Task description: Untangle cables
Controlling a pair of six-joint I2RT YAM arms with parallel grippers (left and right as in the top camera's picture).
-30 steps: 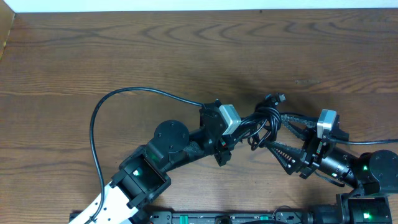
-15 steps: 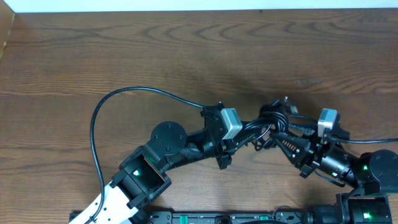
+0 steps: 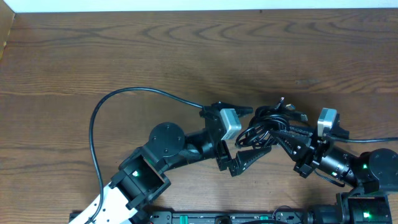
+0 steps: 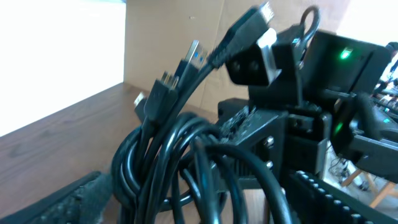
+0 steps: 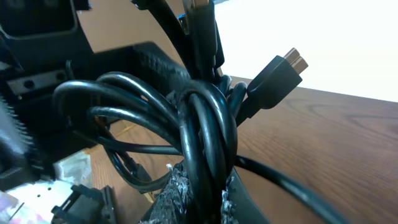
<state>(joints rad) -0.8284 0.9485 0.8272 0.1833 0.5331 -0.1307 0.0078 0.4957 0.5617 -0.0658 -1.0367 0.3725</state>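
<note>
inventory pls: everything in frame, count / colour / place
table: one, brown wood, under everything.
cables: one tangled bundle, cord count unclear, black, right of centre between the grippers.
plug ends: at least four, black with metal tips, one blue inside, sticking out of the bundle.
arm wire: one, black, thicker, looping over the table from the left arm.
left arm: one, black, lower left.
right arm: one, black, lower right.
left gripper: one, black, open, at the bundle's left side.
right gripper: one, black, shut on the cables.
</note>
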